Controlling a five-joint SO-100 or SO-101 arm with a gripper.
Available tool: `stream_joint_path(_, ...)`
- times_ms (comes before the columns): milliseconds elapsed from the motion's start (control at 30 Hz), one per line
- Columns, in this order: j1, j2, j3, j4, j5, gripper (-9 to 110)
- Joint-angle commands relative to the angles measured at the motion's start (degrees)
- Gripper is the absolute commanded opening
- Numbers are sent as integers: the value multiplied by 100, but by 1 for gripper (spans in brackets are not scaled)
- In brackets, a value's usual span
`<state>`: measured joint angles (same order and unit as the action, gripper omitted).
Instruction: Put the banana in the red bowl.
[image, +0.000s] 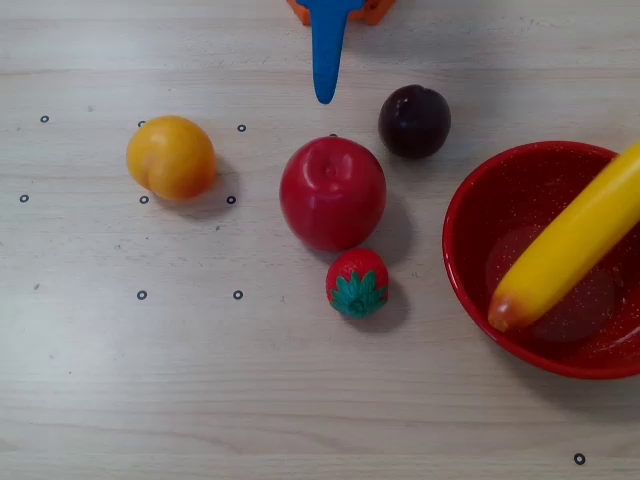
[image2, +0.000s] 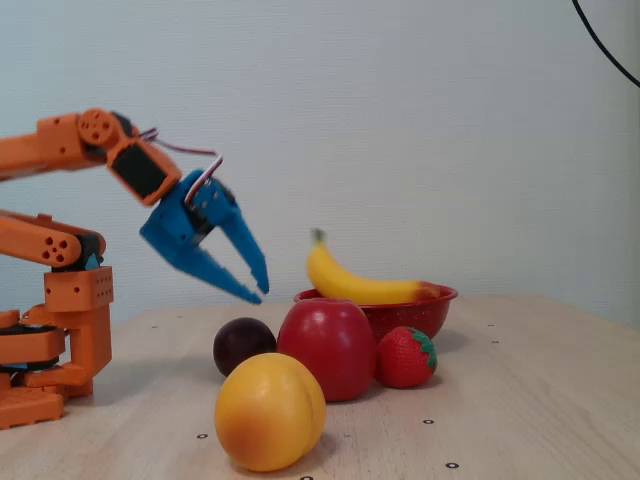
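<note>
Watching the banana (image2: 352, 284) lean over the red bowl (image: 478, 290) rim, I worry it tips out onto the tabletop (image: 200, 380); my claw (image2: 259, 290) hangs open, empty.

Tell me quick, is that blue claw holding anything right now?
Gripper: open and empty, in the air, apart from the banana, which lies in the red bowl.

From overhead I lose the banana (image: 570, 245) stem end past the right pic edge, and the red bowl (image: 470, 262) is cut there too. Gripper (image: 323, 92): only one blue finger shows, rest cut at top. Fixed view: banana tip blurry.
</note>
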<state>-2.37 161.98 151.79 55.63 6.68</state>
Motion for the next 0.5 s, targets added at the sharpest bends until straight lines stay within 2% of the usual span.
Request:
stream_joint_path(0,-193,396,70,-272,-299,0)
stream_joint_path(100,-211,888,598,-413,-659,0)
stream_joint_path(467,-316,2303,2250,-949,-325,0)
